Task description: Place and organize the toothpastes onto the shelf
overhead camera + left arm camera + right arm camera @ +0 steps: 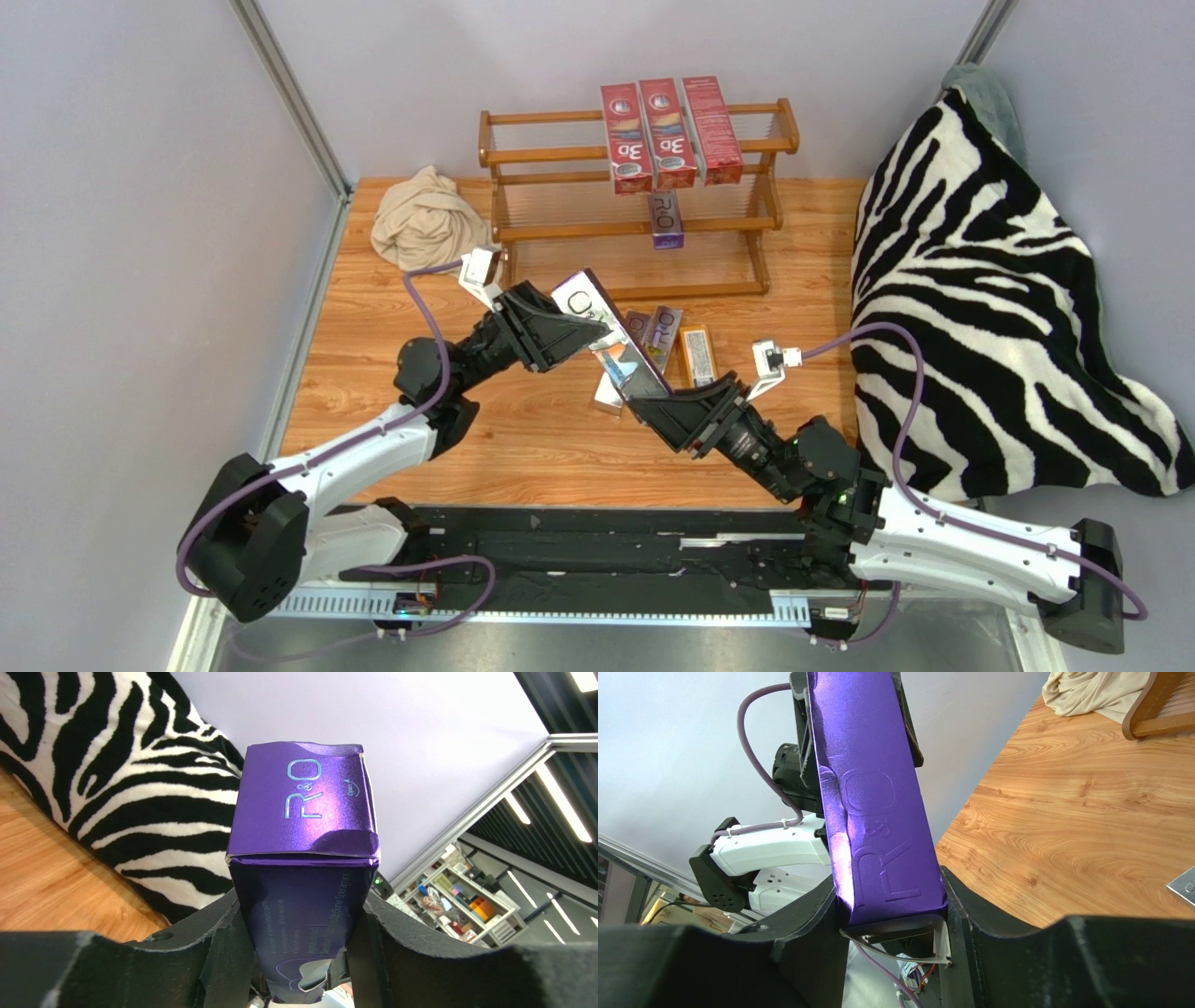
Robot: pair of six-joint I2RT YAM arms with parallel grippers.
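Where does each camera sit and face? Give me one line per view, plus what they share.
Top external: above and behind the bases, looking down on table, shelf and both arms.
Left wrist: on the left arm, facing the zebra blanket; its jaws clamp the purple carton.
Right wrist: on the right arm, facing the left arm and beige cloth; its jaws clamp the carton's other end.
Shared: all show that carton.
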